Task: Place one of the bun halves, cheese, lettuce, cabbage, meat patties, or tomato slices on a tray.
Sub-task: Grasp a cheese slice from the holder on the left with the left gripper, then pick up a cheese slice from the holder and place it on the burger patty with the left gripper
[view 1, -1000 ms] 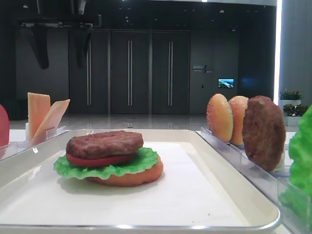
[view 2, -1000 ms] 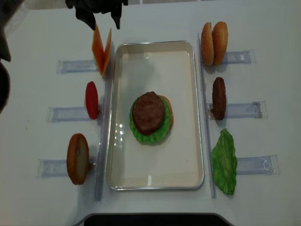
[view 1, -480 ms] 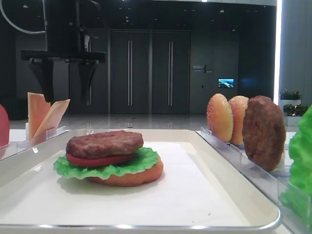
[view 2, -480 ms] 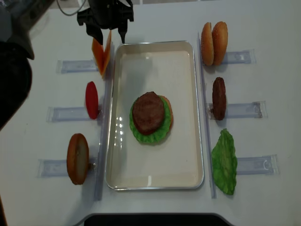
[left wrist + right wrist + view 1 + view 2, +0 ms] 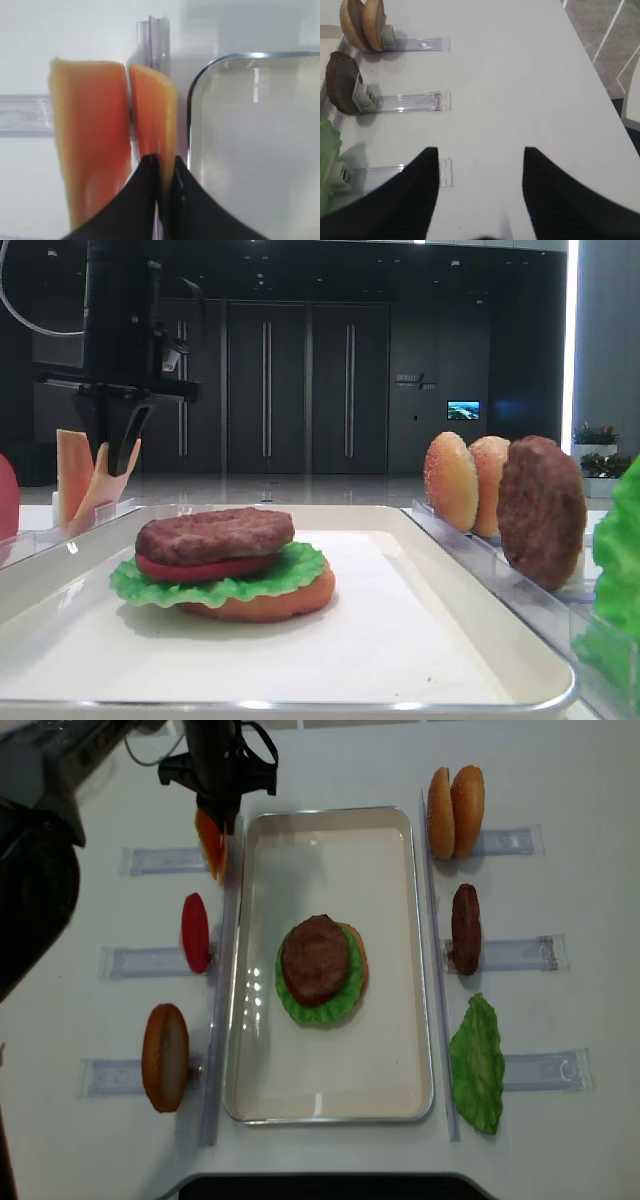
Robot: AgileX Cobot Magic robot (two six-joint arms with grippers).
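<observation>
Left gripper sat straight above the cheese, just outside the tray's far-left corner. Jaws pressed together, pinching the top edge of the slice nearer the tray; 2nd slice beside it, tray-away side, not gripped. Both slices stood on edge in a clear rack beside the tray's left rim, flat faces running parallel w/ that rim.

Key relation: cheese sat directly under the hand, stack (bun, lettuce, tomato, patty) lay at tray center, i.e. toward the near side and inward from the corner. Judged next move: lift clear of rack, carry over the rim to the stack, tilt the slice flat.

Left arm clearly nearer. Right gripper was spread wide, holding nothing, over bare table on the tray's right, outboard of the lettuce rack.

Risk, est.: thin-edge pinch might slip or drag the 2nd slice.
</observation>
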